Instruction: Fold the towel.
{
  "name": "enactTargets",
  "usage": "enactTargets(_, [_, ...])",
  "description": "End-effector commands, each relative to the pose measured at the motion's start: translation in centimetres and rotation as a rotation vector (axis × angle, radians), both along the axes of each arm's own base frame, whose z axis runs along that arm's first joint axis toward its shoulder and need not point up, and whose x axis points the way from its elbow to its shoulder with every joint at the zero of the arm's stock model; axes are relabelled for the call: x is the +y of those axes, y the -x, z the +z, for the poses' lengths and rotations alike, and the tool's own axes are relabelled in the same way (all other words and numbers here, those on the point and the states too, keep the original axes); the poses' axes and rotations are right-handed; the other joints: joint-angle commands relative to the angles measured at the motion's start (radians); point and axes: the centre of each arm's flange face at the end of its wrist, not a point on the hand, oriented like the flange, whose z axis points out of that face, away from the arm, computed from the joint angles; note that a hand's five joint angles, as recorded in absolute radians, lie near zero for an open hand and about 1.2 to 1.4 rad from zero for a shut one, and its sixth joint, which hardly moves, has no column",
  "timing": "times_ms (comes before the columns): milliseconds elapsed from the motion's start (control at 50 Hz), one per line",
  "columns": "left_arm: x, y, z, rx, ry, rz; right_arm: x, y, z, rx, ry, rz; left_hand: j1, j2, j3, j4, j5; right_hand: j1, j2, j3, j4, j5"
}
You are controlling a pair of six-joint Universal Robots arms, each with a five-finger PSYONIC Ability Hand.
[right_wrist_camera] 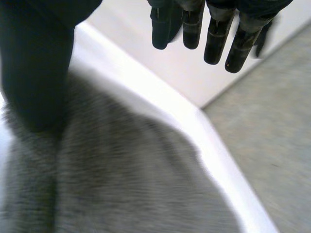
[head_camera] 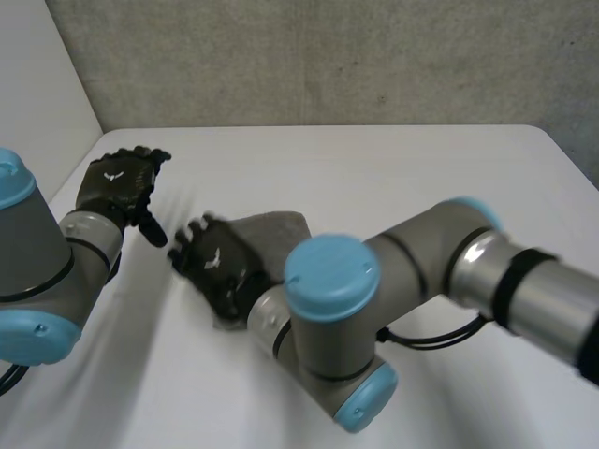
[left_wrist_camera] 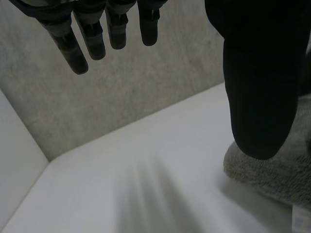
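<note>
A grey towel (head_camera: 274, 234) lies folded small on the white table (head_camera: 393, 178), mostly under my right hand (head_camera: 217, 265). That hand hovers over the towel's left part with its fingers straight, holding nothing. In the right wrist view the towel (right_wrist_camera: 121, 184) spreads beneath the palm and the fingers (right_wrist_camera: 214, 34) point past its edge. My left hand (head_camera: 117, 185) is raised to the left of the towel, apart from it, fingers relaxed and empty. In the left wrist view the towel's folded edge (left_wrist_camera: 272, 170) lies beside the thumb (left_wrist_camera: 260, 77).
A grey wall (head_camera: 328, 56) runs behind the table's far edge. A white side panel (head_camera: 37, 84) stands at the left. My right arm (head_camera: 421, 281) reaches across the table's near middle.
</note>
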Motion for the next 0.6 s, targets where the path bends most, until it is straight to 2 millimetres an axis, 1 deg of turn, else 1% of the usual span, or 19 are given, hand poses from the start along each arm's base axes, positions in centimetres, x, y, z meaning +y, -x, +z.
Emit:
enactTargets(20, [0.4, 2.2, 2.0, 0.041, 0.061, -0.059, -2.2, 4.0, 6.5, -0.160, -0.120, -0.176, 0.013, 0.017, 0.016, 0.016, -0.010, -0.036, -0.062, -0.058, -0.065, -0.083])
enactTargets(40, [0.6, 2.8, 2.4, 0.059, 0.068, -0.073, -2.7, 5.1, 7.4, -0.178, -0.163, -0.205, 0.019, 0.023, 0.022, 0.022, -0.004, -0.036, -0.062, -0.058, -0.065, -0.083])
enactTargets(60, [0.6, 2.8, 2.4, 0.059, 0.068, -0.073, -2.7, 5.2, 7.4, -0.178, -0.163, -0.205, 0.019, 0.023, 0.022, 0.022, -0.004, -0.036, -0.062, -0.058, -0.065, -0.083])
enactTargets(100, [1.1, 3.8, 2.8, 0.108, 0.061, -0.100, -4.0, 7.3, 8.3, -0.201, -0.270, -0.277, 0.022, 0.026, 0.025, 0.025, -0.001, -0.036, -0.062, -0.058, -0.065, -0.083])
enactTargets(120, [1.1, 3.8, 2.8, 0.108, 0.061, -0.100, -4.0, 7.3, 8.3, -0.201, -0.271, -0.277, 0.022, 0.026, 0.025, 0.025, -0.001, -0.036, -0.062, -0.058, -0.065, -0.083])
enactTargets(160, [1.7, 4.9, 2.6, 0.176, 0.031, -0.136, -5.7, 8.7, 8.0, -0.221, -0.371, -0.335, 0.022, 0.026, 0.025, 0.025, -0.001, -0.036, -0.062, -0.058, -0.065, -0.083])
enactTargets(240, [2.0, 5.8, 1.2, 0.220, -0.031, -0.174, -7.4, 9.0, 7.2, -0.249, -0.452, -0.343, 0.025, 0.029, 0.028, 0.028, 0.002, -0.036, -0.062, -0.058, -0.065, -0.083])
enactTargets(260, [2.1, 6.2, 0.0, 0.224, -0.069, -0.187, -8.3, 8.7, 6.0, -0.250, -0.500, -0.334, 0.025, 0.029, 0.028, 0.028, 0.002, -0.036, -0.062, -0.058, -0.065, -0.083])
enactTargets(280, [2.1, 6.2, 0.0, 0.224, -0.069, -0.187, -8.3, 8.7, 6.0, -0.250, -0.500, -0.334, 0.025, 0.029, 0.028, 0.028, 0.002, -0.036, -0.062, -0.058, -0.065, -0.083])
enactTargets(320, [2.1, 6.4, -1.9, 0.205, -0.126, -0.183, -9.5, 7.9, 3.8, -0.246, -0.578, -0.314, 0.025, 0.029, 0.028, 0.028, 0.002, -0.036, -0.062, -0.058, -0.065, -0.083])
enactTargets(340, [2.1, 6.4, -2.0, 0.205, -0.126, -0.183, -9.5, 7.9, 3.8, -0.246, -0.578, -0.314, 0.025, 0.029, 0.028, 0.028, 0.002, -0.036, -0.062, -0.058, -0.065, -0.083])
enactTargets(380, [2.0, 6.2, -3.5, 0.186, -0.174, -0.170, -10.5, 7.4, 1.6, -0.229, -0.638, -0.308, 0.025, 0.029, 0.028, 0.028, 0.002, -0.036, -0.062, -0.058, -0.065, -0.083])
enactTargets(400, [2.0, 6.2, -3.5, 0.186, -0.174, -0.170, -10.5, 7.4, 1.6, -0.228, -0.639, -0.308, 0.025, 0.029, 0.028, 0.028, 0.002, -0.036, -0.062, -0.058, -0.065, -0.083])
enactTargets(440, [1.9, 5.9, -4.2, 0.177, -0.194, -0.160, -11.0, 6.9, -0.9, -0.192, -0.685, -0.316, 0.025, 0.029, 0.028, 0.028, 0.002, -0.036, -0.062, -0.058, -0.065, -0.083])
enactTargets(460, [1.9, 5.7, -4.9, 0.171, -0.215, -0.151, -11.0, 6.9, -0.9, -0.192, -0.686, -0.316, 0.025, 0.029, 0.028, 0.028, 0.002, -0.036, -0.062, -0.058, -0.065, -0.083])
enactTargets(480, [1.8, 5.3, -5.6, 0.161, -0.239, -0.137, -11.2, 6.8, -1.8, -0.175, -0.702, -0.321, 0.025, 0.029, 0.028, 0.028, 0.002, -0.036, -0.062, -0.058, -0.065, -0.083])
enactTargets(500, [1.8, 5.3, -5.6, 0.161, -0.240, -0.137, -11.2, 6.8, -1.8, -0.174, -0.702, -0.321, 0.025, 0.029, 0.028, 0.028, 0.002, -0.036, -0.062, -0.058, -0.065, -0.083])
enactTargets(540, [1.8, 4.4, -7.0, 0.130, -0.282, -0.112, -11.5, 6.7, -3.3, -0.145, -0.727, -0.337, 0.022, 0.026, 0.025, 0.025, -0.001, -0.036, -0.062, -0.058, -0.065, -0.083])
enactTargets(600, [2.0, 4.1, -7.6, 0.078, -0.290, -0.122, -11.8, 6.7, -3.3, -0.139, -0.723, -0.347, 0.019, 0.023, 0.022, 0.022, -0.004, -0.036, -0.062, -0.058, -0.065, -0.083])
